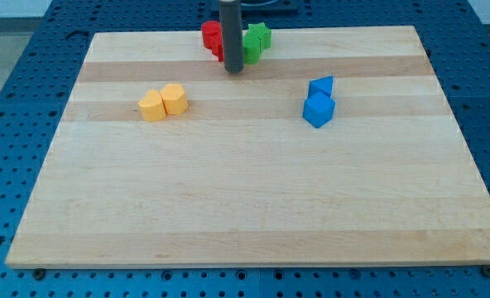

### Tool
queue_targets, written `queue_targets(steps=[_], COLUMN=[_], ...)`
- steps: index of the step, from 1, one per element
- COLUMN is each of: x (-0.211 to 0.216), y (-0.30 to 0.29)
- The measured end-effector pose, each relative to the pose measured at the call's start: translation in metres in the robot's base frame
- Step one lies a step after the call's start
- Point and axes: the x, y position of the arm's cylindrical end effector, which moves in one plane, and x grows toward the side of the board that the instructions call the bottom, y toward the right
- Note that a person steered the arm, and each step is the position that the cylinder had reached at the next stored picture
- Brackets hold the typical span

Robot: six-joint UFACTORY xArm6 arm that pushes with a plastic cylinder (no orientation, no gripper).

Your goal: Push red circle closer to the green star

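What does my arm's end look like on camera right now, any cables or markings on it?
Only a straight, smooth cylindrical rod shows, dark grey with a faint sheen, entering from the view's top. My tip is a flat, blunt end of the same width. No cables, labels or markings are visible on it. The rest of the arm is out of view.

My tip [233,70] low at the view's top, rod upright.
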Motion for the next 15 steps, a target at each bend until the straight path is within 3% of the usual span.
queue_targets(steps=[1, 2, 3, 4, 6, 10, 15], x=[0.02, 0.005, -0.031, -0.07, -0.109, -0.109, -0.109], y=[-0.039, -0.096, -0.139, -0.144, -0.119, -0.053, -0.035])
